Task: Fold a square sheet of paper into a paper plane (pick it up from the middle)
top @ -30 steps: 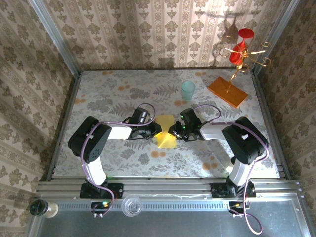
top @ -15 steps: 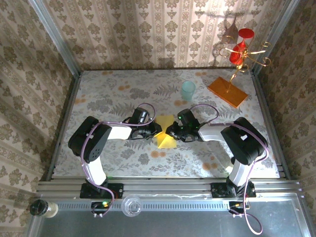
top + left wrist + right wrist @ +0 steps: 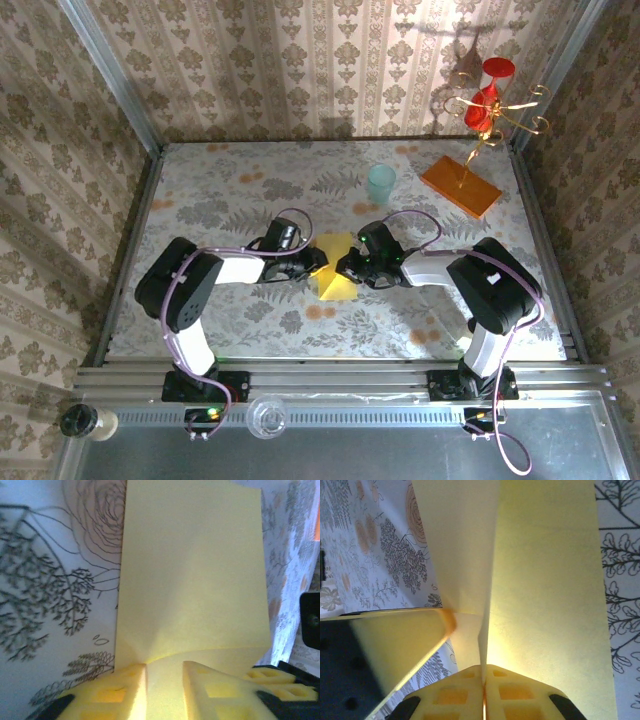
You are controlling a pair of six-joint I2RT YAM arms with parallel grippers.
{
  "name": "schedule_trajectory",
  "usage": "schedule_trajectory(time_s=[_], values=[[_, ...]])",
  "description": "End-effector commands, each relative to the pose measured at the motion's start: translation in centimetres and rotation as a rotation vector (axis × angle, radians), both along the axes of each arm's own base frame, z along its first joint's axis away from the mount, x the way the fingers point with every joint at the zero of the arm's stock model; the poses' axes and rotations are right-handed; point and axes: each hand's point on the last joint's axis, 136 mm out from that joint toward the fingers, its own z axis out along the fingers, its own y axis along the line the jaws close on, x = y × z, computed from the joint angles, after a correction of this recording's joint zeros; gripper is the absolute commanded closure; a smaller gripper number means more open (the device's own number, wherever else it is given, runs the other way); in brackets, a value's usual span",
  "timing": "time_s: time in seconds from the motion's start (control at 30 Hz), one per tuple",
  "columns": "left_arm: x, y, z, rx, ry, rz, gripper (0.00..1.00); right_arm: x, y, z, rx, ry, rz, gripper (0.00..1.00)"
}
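The yellow square sheet of paper (image 3: 338,283) lies partly folded at the table's middle, between both grippers; no paper plane shape shows. My left gripper (image 3: 318,262) sits at its left edge. In the left wrist view the sheet (image 3: 190,580) spreads ahead, and the left gripper (image 3: 165,666) stands open, its foam fingers (image 3: 127,690) apart with paper lying in the gap. My right gripper (image 3: 346,266) is at the sheet's right side. In the right wrist view the right gripper (image 3: 484,670) is shut on an upright fold of the sheet (image 3: 545,605).
A pale teal cup (image 3: 381,183) stands behind the paper. At the back right, an orange slab (image 3: 460,186) carries a gold stand with red glasses (image 3: 490,90). Patterned walls and metal rails enclose the table (image 3: 200,200).
My right gripper slid left onto the paper and closed on a raised fold. The left gripper's jaws parted a little. The paper's visible outline is about as wide as before.
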Motion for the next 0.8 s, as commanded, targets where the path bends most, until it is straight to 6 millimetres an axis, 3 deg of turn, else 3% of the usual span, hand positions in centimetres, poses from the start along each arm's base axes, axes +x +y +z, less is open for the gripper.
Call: schedule_trajectory(time_s=[0.0,0.2,0.4,0.57,0.77], values=[[1.8,1.3,3.8,-0.042,-0.112,0.066,0.67,1.1,0.5,2.8,0.02,-0.111,0.024,0.91],[2.3,4.3,8.2,-0.075,-0.233,0.123,0.52,2.0,0.5,7.3,0.066,-0.254,0.054,0.92],[2.5,6.9,12.3,-0.136,-0.319,0.162,0.31,2.8,1.8,13.3,0.184,-0.392,0.125,0.92],[1.9,7.3,16.1,-0.184,-0.425,0.138,0.09,3.3,2.6,18.3,0.274,-0.482,0.167,0.92],[1.3,6.8,18.1,-0.269,-0.476,0.119,0.0,3.3,2.9,22.6,0.391,-0.544,0.189,0.91]])
